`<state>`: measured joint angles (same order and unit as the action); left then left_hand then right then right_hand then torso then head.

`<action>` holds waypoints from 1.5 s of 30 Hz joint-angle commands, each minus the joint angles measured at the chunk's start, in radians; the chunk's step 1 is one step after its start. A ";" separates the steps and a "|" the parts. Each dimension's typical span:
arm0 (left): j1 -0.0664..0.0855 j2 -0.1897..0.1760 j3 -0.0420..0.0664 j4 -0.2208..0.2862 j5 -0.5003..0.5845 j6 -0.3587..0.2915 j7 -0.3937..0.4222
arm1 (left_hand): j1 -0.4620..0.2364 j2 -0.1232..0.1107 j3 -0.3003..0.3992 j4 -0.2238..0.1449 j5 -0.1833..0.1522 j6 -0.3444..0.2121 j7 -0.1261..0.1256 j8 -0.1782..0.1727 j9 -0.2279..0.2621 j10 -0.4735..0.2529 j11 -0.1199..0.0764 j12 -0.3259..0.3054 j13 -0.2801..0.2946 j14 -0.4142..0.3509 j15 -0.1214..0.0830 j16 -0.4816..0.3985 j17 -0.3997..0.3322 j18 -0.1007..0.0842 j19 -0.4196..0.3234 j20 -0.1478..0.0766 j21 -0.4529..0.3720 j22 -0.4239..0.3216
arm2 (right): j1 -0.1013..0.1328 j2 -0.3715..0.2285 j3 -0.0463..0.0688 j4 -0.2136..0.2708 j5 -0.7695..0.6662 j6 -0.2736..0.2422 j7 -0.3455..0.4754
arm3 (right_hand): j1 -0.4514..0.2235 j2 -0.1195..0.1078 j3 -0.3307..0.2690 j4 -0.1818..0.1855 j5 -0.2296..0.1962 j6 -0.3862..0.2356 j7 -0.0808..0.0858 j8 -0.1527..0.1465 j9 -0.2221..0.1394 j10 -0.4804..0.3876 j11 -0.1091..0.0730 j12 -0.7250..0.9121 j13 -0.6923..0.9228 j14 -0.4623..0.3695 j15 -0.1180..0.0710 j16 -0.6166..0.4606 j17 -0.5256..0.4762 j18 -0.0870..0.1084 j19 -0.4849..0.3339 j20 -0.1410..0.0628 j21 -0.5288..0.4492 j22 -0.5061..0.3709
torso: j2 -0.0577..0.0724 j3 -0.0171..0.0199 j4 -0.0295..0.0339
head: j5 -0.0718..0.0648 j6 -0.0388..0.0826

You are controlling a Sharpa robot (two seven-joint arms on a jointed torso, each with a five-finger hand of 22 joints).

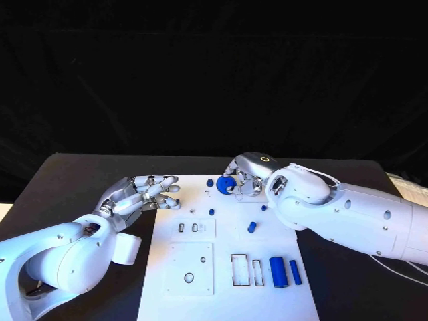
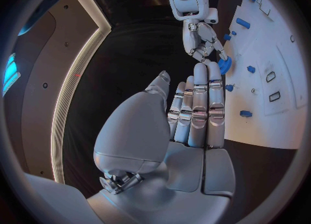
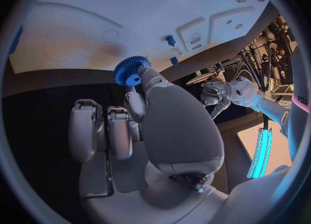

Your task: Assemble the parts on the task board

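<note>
Near the middle of the head view, just above the far end of the white board [image 1: 229,281], the right hand [image 1: 241,179] pinches a blue gear [image 1: 226,185] between thumb and fingertip, the rest of its fingers folded back out of the way. Gripped by its rim like that, the gear's face looks free to go down onto a post (a judgement from the right wrist view, where the gear [image 3: 131,71] sits clear of the palm). The left hand [image 1: 142,194] lies at the board's left edge, holding nothing, its fingers only partly open, probably waiting or steadying the plate. Two blue rods [image 1: 285,271] lie side by side at the lower right of the board, well away from both hands. Open board lies between the hands; the right forearm crosses the board's right edge.
</note>
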<state>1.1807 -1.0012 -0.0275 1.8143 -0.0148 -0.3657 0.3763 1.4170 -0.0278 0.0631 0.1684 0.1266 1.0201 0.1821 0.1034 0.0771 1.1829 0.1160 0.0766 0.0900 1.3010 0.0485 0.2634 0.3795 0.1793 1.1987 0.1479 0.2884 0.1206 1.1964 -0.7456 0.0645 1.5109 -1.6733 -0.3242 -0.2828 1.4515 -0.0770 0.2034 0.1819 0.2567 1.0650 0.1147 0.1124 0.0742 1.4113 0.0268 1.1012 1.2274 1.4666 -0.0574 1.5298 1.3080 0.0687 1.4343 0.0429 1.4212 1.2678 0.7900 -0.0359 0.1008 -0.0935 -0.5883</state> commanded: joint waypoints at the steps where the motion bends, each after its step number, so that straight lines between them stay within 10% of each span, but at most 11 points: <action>1: 0.001 0.004 0.001 0.002 0.002 0.023 0.002 | 0.009 -0.002 -0.001 -0.005 -0.006 0.003 0.007 -0.003 -0.002 -0.005 0.004 -0.003 -0.001 -0.007 0.002 -0.005 0.001 0.002 0.004 0.006 -0.006 -0.001 | 0.000 0.021 0.000 0.004 -0.070 -0.039 -0.036 | 0.000 0.022 0.012 0.004 -0.006 0.087 -0.031 0.013 0.033 0.021 -0.027 -0.005 -0.003 0.090 -0.010 0.005 0.195 -0.007 0.004 -0.002 0.004 0.000 | 0.001 -0.0013 0.0034 | 0.004 0.001; 30: 0.001 0.006 0.001 0.001 0.002 0.024 -0.002 | 0.011 0.000 0.000 -0.007 -0.007 0.003 0.007 -0.004 -0.002 -0.005 0.004 -0.005 -0.001 -0.007 0.002 -0.007 0.003 0.002 0.005 0.006 -0.006 -0.002 | -0.023 0.167 -0.025 -0.111 -0.073 0.035 -0.035 | -0.046 -0.003 0.028 0.006 -0.049 0.065 -0.019 -0.017 0.031 0.014 -0.019 -0.030 -0.008 0.088 -0.004 -0.002 0.183 -0.008 0.004 0.001 0.005 0.003 | 0.000 0.0008 -0.0012 | 0.020 -0.012; 36: 0.001 0.006 0.001 0.001 0.002 0.025 -0.003 | 0.011 0.000 0.000 -0.007 -0.007 0.003 0.007 -0.004 -0.002 -0.005 0.004 -0.005 -0.001 -0.007 0.002 -0.007 0.003 0.002 0.005 0.006 -0.006 -0.002 | -0.023 0.176 -0.026 -0.123 -0.068 0.037 -0.043 | -0.138 -0.032 -0.002 0.061 -0.200 -0.075 0.021 -0.053 -0.004 0.008 0.017 -0.034 -0.004 0.088 0.026 0.000 0.187 -0.009 0.002 0.024 0.005 0.004 | 0.001 0.0013 -0.0009 | 0.017 -0.014; 45: 0.001 0.005 0.001 0.001 0.002 0.017 0.000 | 0.015 0.002 0.001 -0.010 -0.007 0.003 0.008 -0.006 -0.002 -0.005 0.005 -0.006 -0.001 -0.007 0.002 -0.008 0.007 0.002 0.005 0.006 -0.007 -0.002 | -0.023 0.178 -0.027 -0.128 -0.056 0.091 -0.048 | -0.300 -0.021 -0.111 0.107 -0.025 -0.066 0.020 -0.035 0.000 0.002 0.021 -0.024 0.013 0.089 0.033 0.003 0.193 -0.008 0.002 0.038 0.008 0.009 | 0.001 0.0008 -0.0007 | 0.016 -0.016</action>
<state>1.1807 -0.9976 -0.0275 1.8136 -0.0146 -0.3606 0.3704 1.4211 -0.0238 0.0633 0.1626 0.1266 1.0238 0.1857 0.1035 0.0772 1.1829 0.1160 0.0766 0.0900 1.3010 0.0485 0.2585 0.3855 0.1795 1.2022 0.1515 0.2884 0.1198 1.1770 -0.5684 0.0414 1.3846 -1.7302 -0.2957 -0.3192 1.1581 -0.0976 0.0984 0.2881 0.2210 0.9921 0.1344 0.0730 0.0718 1.4115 0.0487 1.0724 1.2396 1.4665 -0.0247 1.5297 1.3074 0.0690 1.4340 0.0756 1.4253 1.2760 0.7907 -0.0348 0.0998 -0.0783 -0.6035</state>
